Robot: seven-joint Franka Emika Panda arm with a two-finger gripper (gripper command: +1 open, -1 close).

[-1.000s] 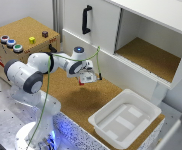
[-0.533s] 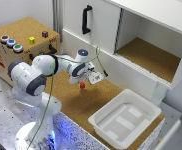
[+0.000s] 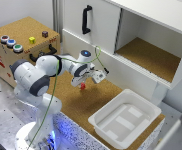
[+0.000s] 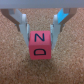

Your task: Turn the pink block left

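Open cork around pink block

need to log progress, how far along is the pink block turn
Done: the gripper has reached the pink block, a finger on either side of it above the cork surface. In hand: the grasp itself; the fingers already press the block. Left: the leftward turn; it has begun.
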